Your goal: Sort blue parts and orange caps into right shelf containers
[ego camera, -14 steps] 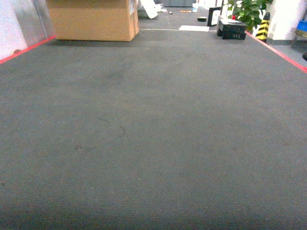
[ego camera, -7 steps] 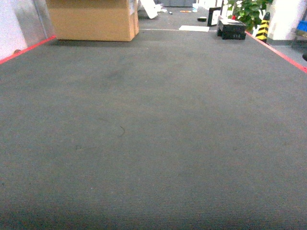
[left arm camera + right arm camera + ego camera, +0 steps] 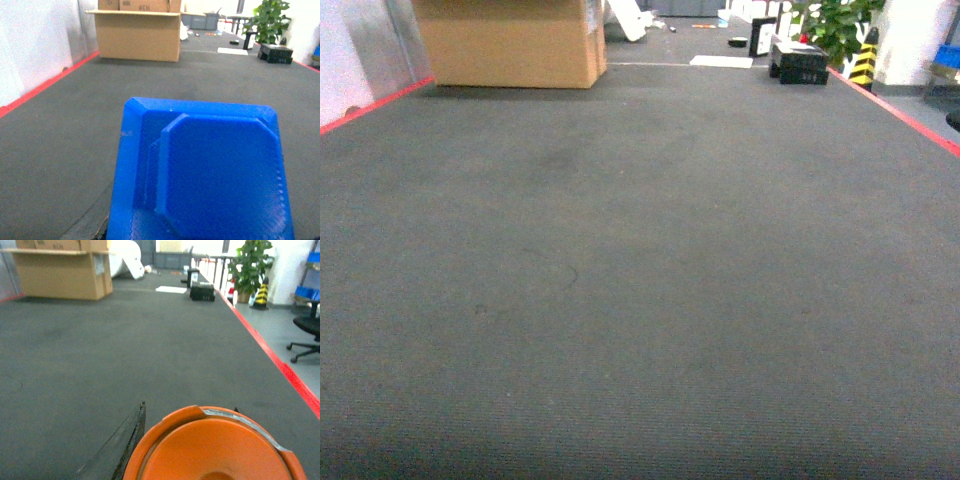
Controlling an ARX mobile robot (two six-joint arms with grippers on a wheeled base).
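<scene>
the blue part (image 3: 200, 175) fills the left wrist view and an orange cap (image 3: 212, 447) the right, each seemingly carried, fingers closed on it; blue shelf containers visible far right.

Orange cap (image 3: 215, 450) and blue part (image 3: 200, 175) cut off below

Cardboard box (image 3: 510, 42) far left; potted plant (image 3: 837, 25) far right.

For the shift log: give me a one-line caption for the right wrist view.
Orange cap fills the lower foreground above grey carpet, cardboard box far left, potted plant far right.
</scene>
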